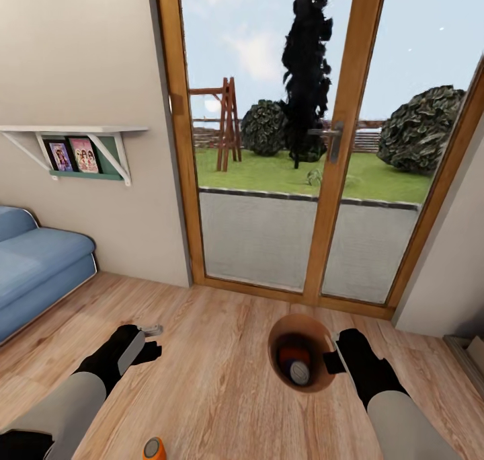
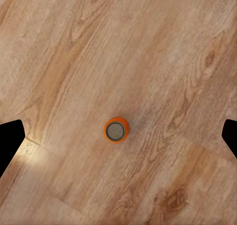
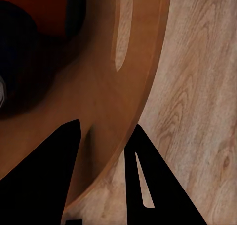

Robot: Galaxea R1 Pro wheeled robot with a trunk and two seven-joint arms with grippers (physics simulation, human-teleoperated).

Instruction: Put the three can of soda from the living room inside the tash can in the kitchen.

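In the head view, the living room's wood-plank floor (image 1: 222, 352) is seen before wood-framed glass doors (image 1: 296, 177), with a blue sofa (image 1: 33, 272) at the left. The tash can (image 1: 279, 369) is held tipped off the floor with its rim pinched by the right hand (image 1: 334, 362), one finger inside the wall and one outside. Two cans are seen lying inside it, one orange (image 1: 294, 355) and one dark blue with a silvery top (image 1: 298, 372). The third orange can (image 1: 154, 449) stands upright on the floor near the lower edge, short of the left hand (image 1: 153, 340), whose spread cannot be told from here. In the left wrist view, that can (image 2: 116, 129) is seen from straight above, its silvery top centred between the dark fingertips (image 2: 10, 141), which are spread wide and hold nothing. It is judged to be light, stiff and smooth-sided, likely to tip or roll if nudged, so a hold across the middle of its round wall is suggested. In the right wrist view, the fingers (image 3: 44, 180) are seen straddling the bin's thin wall (image 3: 123, 101), pressed on it, a detail less clear from the head. The bin is judged rigid and light, though a grip on one point of the rim may let it swing.
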